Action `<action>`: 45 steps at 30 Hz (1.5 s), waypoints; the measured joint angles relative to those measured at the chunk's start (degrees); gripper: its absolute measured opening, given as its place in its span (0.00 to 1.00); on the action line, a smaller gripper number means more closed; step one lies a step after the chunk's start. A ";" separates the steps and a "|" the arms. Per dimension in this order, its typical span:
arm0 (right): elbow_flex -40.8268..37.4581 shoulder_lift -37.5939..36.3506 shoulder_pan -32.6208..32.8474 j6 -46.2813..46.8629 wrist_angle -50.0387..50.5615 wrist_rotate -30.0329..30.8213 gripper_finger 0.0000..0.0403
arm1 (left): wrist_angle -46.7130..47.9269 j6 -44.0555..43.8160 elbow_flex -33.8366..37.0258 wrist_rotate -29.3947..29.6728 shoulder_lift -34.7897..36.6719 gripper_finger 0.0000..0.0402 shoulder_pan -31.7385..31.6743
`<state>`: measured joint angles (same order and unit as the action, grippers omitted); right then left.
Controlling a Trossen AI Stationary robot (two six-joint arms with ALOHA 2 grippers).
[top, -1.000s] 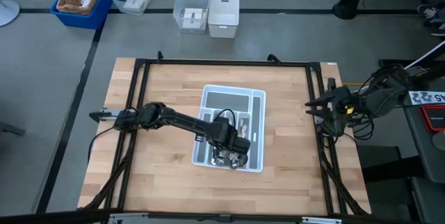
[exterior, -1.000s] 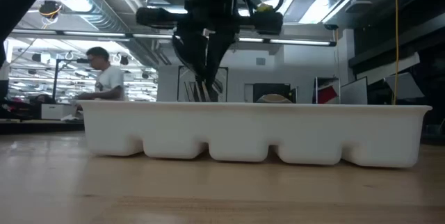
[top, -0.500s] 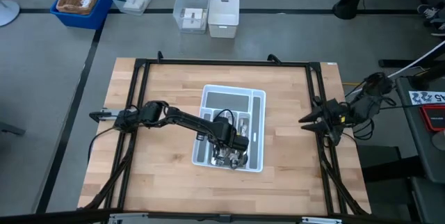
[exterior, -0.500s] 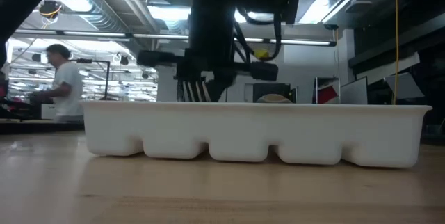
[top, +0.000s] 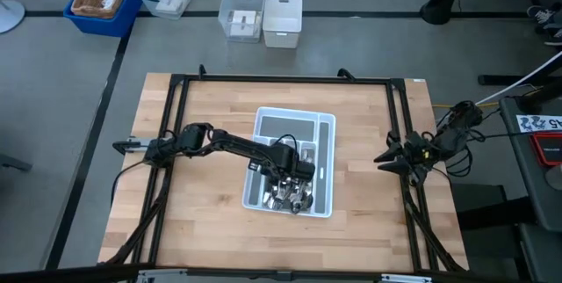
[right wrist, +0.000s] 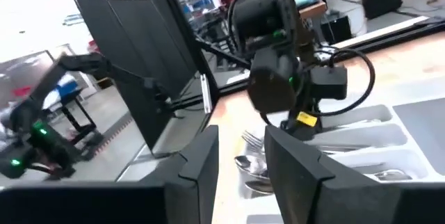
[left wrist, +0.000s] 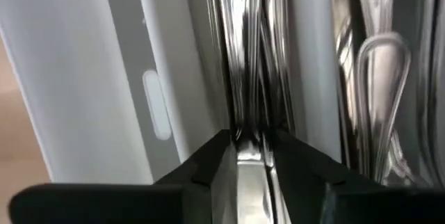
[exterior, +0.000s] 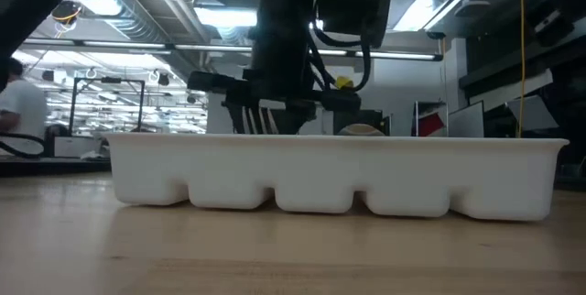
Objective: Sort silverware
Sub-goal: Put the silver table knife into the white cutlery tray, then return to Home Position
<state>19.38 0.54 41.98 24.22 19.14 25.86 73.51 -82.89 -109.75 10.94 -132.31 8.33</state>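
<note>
A white divided tray (top: 327,126) lies at the middle of the wooden table. Silverware (top: 290,202) lies in its slots, the shiny handles side by side (left wrist: 375,78). My left gripper (top: 291,180) points down into one long slot. Its fingers (left wrist: 252,144) stand apart, open, with slim silver pieces (left wrist: 243,57) running between and past them. In the low view the tray's near wall (exterior: 366,176) hides its fingertips. My right gripper (top: 386,158) waits at the table's right edge, open (right wrist: 240,161), with nothing between its fingers.
A black frame (top: 281,79) runs round the tabletop. On the floor beyond the far edge stand a blue bin (top: 104,2), clear bins (top: 243,12) and a white bin (top: 283,21). A person (exterior: 18,103) shows in the room behind. Bare wood lies on either side of the tray.
My left gripper has sunk into the tray until its fingertips are below the tray's rim. My right arm has come down, and its gripper has gone toward the near edge along the table's right side.
</note>
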 joint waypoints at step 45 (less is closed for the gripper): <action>-0.75 -0.39 0.00 -2.37 10.52 10.55 0.30 | 16.37 47.17 -2.16 31.45 73.65 0.25 15.11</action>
<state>18.63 0.14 41.98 21.84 29.67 36.42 89.87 -35.72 -111.91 42.39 -58.67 23.44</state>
